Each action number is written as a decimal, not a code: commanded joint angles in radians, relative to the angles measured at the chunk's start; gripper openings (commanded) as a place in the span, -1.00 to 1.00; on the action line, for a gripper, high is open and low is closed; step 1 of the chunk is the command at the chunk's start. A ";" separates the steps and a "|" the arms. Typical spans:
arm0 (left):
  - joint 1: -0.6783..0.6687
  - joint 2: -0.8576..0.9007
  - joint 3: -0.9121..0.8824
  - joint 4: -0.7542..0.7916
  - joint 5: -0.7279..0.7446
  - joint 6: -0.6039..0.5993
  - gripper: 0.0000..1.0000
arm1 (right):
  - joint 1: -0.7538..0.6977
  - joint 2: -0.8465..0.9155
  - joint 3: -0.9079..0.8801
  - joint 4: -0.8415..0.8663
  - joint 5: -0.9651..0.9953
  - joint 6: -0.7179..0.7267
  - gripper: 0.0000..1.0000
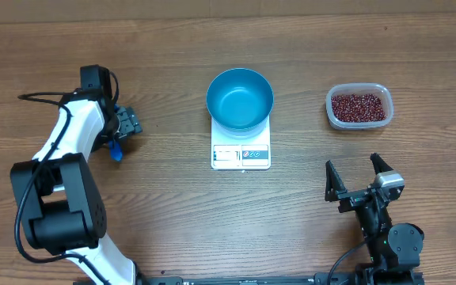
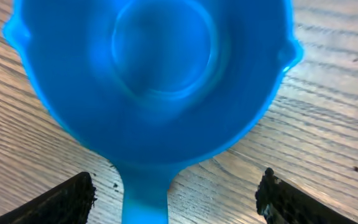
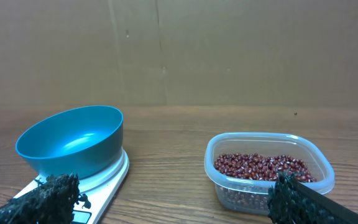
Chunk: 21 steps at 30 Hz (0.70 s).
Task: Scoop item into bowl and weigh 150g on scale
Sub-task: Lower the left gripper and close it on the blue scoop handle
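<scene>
Clear plastic tub, small blue scoop, wooden table, brown wall

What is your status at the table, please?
Left claw open, straddling scoop handle; right claw open, touching nothing. Bowl empty on scale; beans in tub. Nothing between tub and bowl.

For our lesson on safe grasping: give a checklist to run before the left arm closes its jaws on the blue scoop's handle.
1. Bowl seated on scale: ok.
2. Bowl empty: ok.
3. Scoop handle between the jaws of the left gripper: ok, slightly off-centre.
4. Those jaws open: ok.
5. Beans waiting in tub: ok.
6. Scale display zeroed: cannot tell.
</scene>
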 commanded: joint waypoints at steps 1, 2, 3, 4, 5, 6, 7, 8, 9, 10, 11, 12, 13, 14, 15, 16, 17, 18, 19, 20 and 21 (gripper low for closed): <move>0.009 0.031 0.006 -0.003 -0.002 -0.029 0.70 | -0.003 -0.011 -0.010 0.004 0.006 -0.002 1.00; 0.010 0.032 0.006 -0.003 -0.002 -0.029 0.69 | -0.003 -0.011 -0.010 0.004 0.006 -0.001 1.00; 0.010 0.035 0.006 -0.003 -0.003 -0.029 0.68 | -0.003 -0.011 -0.010 0.004 0.006 -0.002 1.00; 0.010 0.035 0.006 -0.002 -0.003 -0.029 0.66 | -0.003 -0.011 -0.010 0.004 0.006 -0.001 1.00; 0.010 0.035 0.006 0.000 -0.003 -0.029 0.64 | -0.003 -0.011 -0.010 0.004 0.006 -0.002 1.00; 0.010 0.035 0.006 0.002 -0.003 -0.029 0.61 | -0.003 -0.011 -0.010 0.004 0.006 -0.001 1.00; 0.010 0.035 0.006 0.004 -0.003 -0.029 0.59 | -0.003 -0.011 -0.010 0.004 0.006 -0.001 1.00; 0.010 0.035 0.006 0.005 -0.003 -0.029 0.57 | -0.003 -0.011 -0.010 0.004 0.006 -0.001 1.00; 0.010 0.035 0.006 0.006 -0.003 -0.029 0.52 | -0.003 -0.011 -0.010 0.004 0.006 -0.001 1.00; 0.010 0.035 0.006 0.006 -0.003 -0.029 0.50 | -0.003 -0.011 -0.010 0.004 0.006 -0.001 1.00; 0.010 0.035 0.006 0.006 -0.003 -0.029 0.46 | -0.003 -0.011 -0.010 0.004 0.006 -0.002 1.00; 0.010 0.035 0.006 0.006 -0.003 -0.029 0.42 | -0.003 -0.011 -0.010 0.004 0.006 -0.001 1.00; 0.010 0.035 0.006 0.008 -0.004 -0.029 0.39 | -0.003 -0.011 -0.010 0.004 0.006 -0.001 1.00; 0.010 0.035 0.006 0.009 -0.008 -0.029 0.37 | -0.003 -0.011 -0.010 0.004 0.006 -0.001 1.00; 0.010 0.035 0.006 0.010 -0.014 -0.029 0.35 | -0.003 -0.011 -0.010 0.004 0.006 -0.002 1.00; 0.010 0.035 0.006 0.010 -0.018 -0.029 0.31 | -0.003 -0.011 -0.010 0.004 0.006 -0.002 1.00; 0.010 0.035 0.006 0.010 -0.019 -0.029 0.30 | -0.003 -0.011 -0.010 0.004 0.006 -0.001 1.00; 0.010 0.035 0.006 0.010 -0.021 -0.029 0.28 | -0.003 -0.011 -0.010 0.004 0.006 -0.001 1.00; 0.010 0.035 0.006 0.010 -0.021 -0.029 0.25 | -0.003 -0.011 -0.010 0.004 0.006 -0.001 1.00; 0.010 0.035 0.006 0.010 -0.021 -0.029 0.23 | -0.003 -0.011 -0.010 0.004 0.006 -0.001 1.00; 0.010 0.035 0.006 0.010 -0.021 -0.029 0.20 | -0.003 -0.011 -0.010 0.004 0.006 -0.001 1.00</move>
